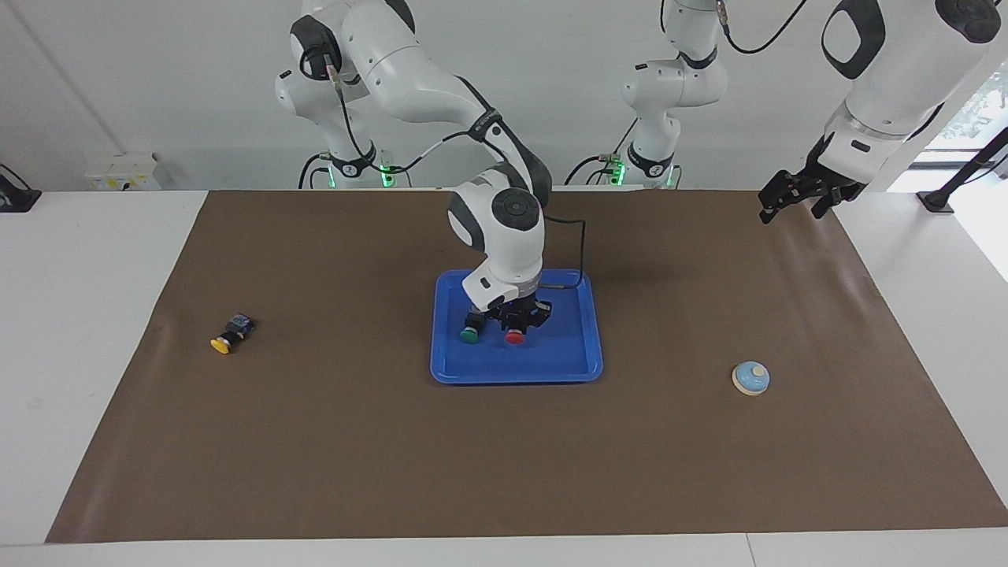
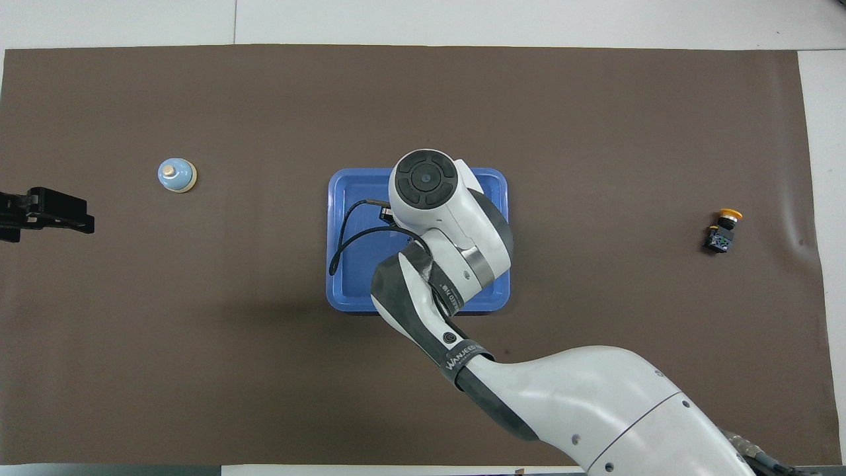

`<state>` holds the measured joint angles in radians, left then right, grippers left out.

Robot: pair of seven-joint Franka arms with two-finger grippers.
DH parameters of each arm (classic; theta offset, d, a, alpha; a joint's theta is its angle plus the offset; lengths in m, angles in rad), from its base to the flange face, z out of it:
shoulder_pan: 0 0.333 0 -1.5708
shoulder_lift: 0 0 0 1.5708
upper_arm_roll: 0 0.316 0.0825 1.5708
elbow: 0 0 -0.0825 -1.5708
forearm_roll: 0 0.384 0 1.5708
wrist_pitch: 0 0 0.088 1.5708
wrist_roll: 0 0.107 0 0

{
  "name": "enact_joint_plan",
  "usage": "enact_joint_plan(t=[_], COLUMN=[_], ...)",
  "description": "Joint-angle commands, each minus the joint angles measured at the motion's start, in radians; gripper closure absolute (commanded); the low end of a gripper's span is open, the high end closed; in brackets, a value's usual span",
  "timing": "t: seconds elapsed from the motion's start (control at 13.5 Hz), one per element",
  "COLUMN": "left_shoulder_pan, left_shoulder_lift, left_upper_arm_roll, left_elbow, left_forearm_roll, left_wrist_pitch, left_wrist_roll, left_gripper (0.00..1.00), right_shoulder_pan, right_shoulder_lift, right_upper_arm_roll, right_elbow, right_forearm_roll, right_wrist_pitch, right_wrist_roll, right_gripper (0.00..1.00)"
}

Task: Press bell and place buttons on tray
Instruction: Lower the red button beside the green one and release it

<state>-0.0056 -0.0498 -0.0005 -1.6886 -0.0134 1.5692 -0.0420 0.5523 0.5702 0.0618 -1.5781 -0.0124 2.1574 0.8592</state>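
The blue tray (image 1: 567, 354) lies mid-mat and also shows in the overhead view (image 2: 350, 291). The green button (image 1: 470, 334) lies on its side on it. The red button (image 1: 514, 337) is beside it on the tray, right under my right gripper (image 1: 516, 321), which is down low in the tray. In the overhead view the right arm hides both buttons and the gripper. The yellow button (image 1: 230, 335) (image 2: 722, 229) lies on its side on the mat toward the right arm's end. The light-blue bell (image 1: 750, 378) (image 2: 176, 174) stands toward the left arm's end. My left gripper (image 1: 776, 206) (image 2: 46, 211) waits raised over the mat's edge there.
A brown mat (image 1: 354, 441) covers most of the white table. The right arm's cable (image 2: 344, 231) loops over the tray. The arms' bases stand at the table's robot end.
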Motion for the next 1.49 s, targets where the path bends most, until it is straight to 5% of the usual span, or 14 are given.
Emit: enact_joint_plan(t=[0.0, 0.07, 0.15, 0.22, 0.52, 0.89, 1.19, 1.41], left_shoulder_pan=[-0.002, -0.002, -0.002, -0.002, -0.002, -0.002, -0.002, -0.002], left_shoulder_lift=[-0.016, -0.016, -0.016, -0.016, -0.016, -0.016, -0.016, -0.016], left_upper_arm_roll=[0.005, 0.005, 0.005, 0.005, 0.005, 0.005, 0.005, 0.005], left_elbow=[-0.011, -0.011, -0.011, -0.011, -0.011, -0.011, -0.011, -0.011], left_forearm_roll=[-0.01, -0.01, -0.01, -0.01, -0.01, -0.01, -0.01, -0.01], left_wrist_pitch=[-0.006, -0.006, -0.006, -0.005, -0.006, -0.006, -0.006, -0.006], left_wrist_roll=[-0.001, -0.001, -0.001, -0.001, -0.001, -0.001, -0.001, -0.001], left_gripper=[0.0, 0.0, 0.0, 0.0, 0.0, 0.0, 0.0, 0.0], right_shoulder_pan=[0.0, 0.001, 0.017, 0.023, -0.026, -0.274, -0.494, -0.633], right_shoulder_lift=[-0.053, -0.053, -0.053, -0.055, -0.145, -0.305, -0.314, -0.374], right_upper_arm_roll=[0.0, 0.0, 0.0, -0.002, -0.025, -0.03, -0.03, -0.033], right_elbow=[-0.083, -0.082, -0.079, -0.066, 0.009, 0.007, -0.028, -0.211], right_forearm_roll=[0.008, 0.008, 0.008, 0.008, 0.008, -0.001, -0.031, -0.038], right_wrist_pitch=[0.036, 0.035, 0.026, 0.0, -0.19, -0.361, -0.347, -0.184], right_wrist_roll=[0.035, 0.066, 0.078, 0.099, 0.126, -0.079, -0.318, -0.435], right_gripper=[1.0, 0.95, 0.11, 0.0, 0.0, 0.0, 0.0, 0.0])
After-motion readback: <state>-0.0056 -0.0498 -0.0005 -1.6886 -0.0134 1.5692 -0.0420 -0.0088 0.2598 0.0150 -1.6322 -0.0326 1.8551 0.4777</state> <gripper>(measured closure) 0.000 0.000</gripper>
